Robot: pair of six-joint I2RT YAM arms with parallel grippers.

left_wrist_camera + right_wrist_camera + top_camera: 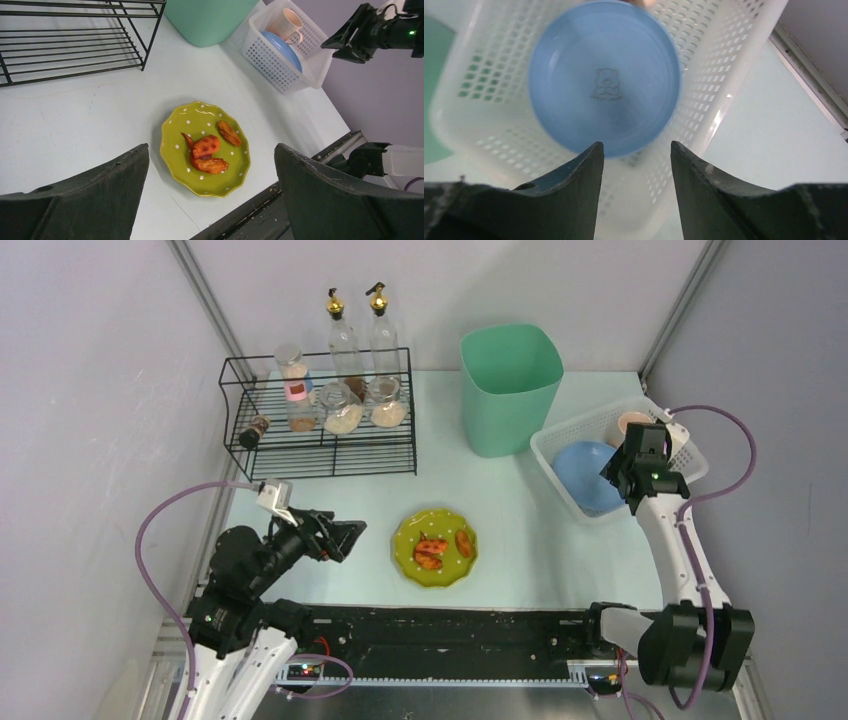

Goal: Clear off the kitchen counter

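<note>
Counter (530, 530) — pale mint top filling the middle of the overhead view, ahead of the arm bases, w/ frame posts at its back corners.

Back L on it: black wire rack (300, 455) w/ several jars (342, 408) on its shelf. Two gold-topped bottles (345, 345) stand at the rack's back edge.

Back centre: green bin (510, 385), upright. Just beside it on the R sits a white basket (552, 452). The basket holds a blue dish (585, 475), tilted, and a pink cup (633, 422) behind it.

Front centre: green dotted plate (440, 520) flat on the counter, w/ three reddish-brown food pieces (430, 552) on it.

L gripper (211, 147) hangs high over the counter's front L, aimed at the plate. Its jaws are wide apart w/ nothing between them. In its wrist view the plate lies past the tips, not touching.

R gripper (636, 150) is above the basket, pointing down at the blue dish. Its jaws are apart and clamp nothing. The dish's near edge sits just beyond the tips — can't tell if it touches. The dish looks blurred in that wrist view.
</note>
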